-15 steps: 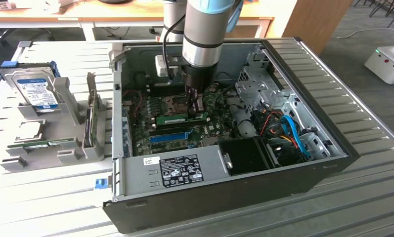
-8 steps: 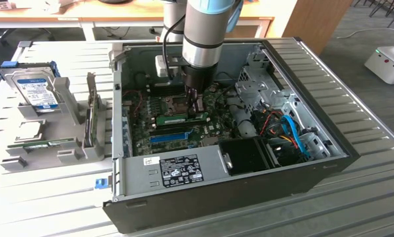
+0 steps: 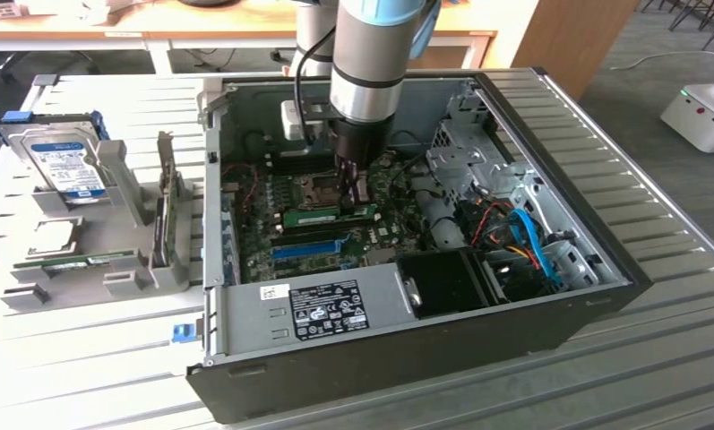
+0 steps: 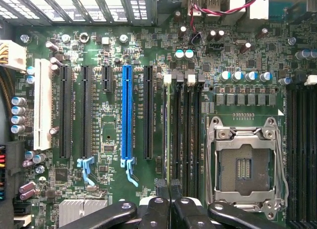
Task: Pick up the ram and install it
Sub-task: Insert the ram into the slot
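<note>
At the exterior view's left, one silver hard drive [image 3: 67,166] stands in a grey rack [image 3: 120,179]. Nearer lies one spare stick [image 3: 84,262] (two sticks in all). To the right, inside the open case [image 3: 369,376], the ram [image 3: 327,216], thin, long and green with dark chips, lies along the motherboard just beyond one blue slot [image 3: 306,248]. The gripper [image 3: 358,199] is clenched, its fingertips at the ram's right end.

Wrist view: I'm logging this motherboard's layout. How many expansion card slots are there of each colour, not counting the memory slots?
White slots: 1
Blue slots: 1
Black slots: 4, one of them short
Total: 6
</note>
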Robot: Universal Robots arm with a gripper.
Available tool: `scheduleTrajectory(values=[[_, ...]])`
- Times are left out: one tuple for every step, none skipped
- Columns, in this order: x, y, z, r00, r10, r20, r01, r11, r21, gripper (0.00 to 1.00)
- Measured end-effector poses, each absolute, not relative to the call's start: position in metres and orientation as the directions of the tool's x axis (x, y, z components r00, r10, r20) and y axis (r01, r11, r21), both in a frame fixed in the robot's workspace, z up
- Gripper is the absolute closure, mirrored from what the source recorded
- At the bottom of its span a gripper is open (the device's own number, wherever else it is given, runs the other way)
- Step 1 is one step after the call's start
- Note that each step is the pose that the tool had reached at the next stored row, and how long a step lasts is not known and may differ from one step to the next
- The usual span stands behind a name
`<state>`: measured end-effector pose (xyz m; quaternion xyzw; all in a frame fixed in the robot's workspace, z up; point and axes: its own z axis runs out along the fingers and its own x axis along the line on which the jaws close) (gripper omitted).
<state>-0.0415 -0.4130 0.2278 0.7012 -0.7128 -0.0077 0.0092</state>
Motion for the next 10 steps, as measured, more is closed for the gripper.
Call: scheduleTrajectory(values=[[-0.0416,-0.413,0.2278,-0.016,-1.0,0.002,-1.0,0.016,0.024,0.88],[-0.0416,-0.413,0.2278,-0.016,-1.0,0.002,-1.0,0.016,0.024,0.88],[-0.0416,-0.413,0.2278,-0.016,-1.0,0.002,-1.0,0.016,0.024,0.88],[-0.0416,-0.413,0.2278,-0.016,-1.0,0.002,-1.0,0.016,0.024,0.88],[-0.0416,-0.413,0.2278,-0.016,-1.0,0.002,-1.0,0.016,0.024,0.88],[-0.0416,-0.4131,0.2277,-0.016,-1.0,0.003,-1.0,0.016,0.024,0.88],[-0.0416,-0.4131,0.2274,-0.016,-1.0,0.002,-1.0,0.016,0.024,0.88],[-0.0416,-0.4131,0.2272,-0.016,-1.0,0.002,-1.0,0.016,0.024,0.88],[-0.0416,-0.413,0.227,-0.016,-1.0,0.002,-1.0,0.016,0.024,0.88],[-0.0416,-0.413,0.2268,-0.016,-1.0,0.002,-1.0,0.016,0.024,0.88]])
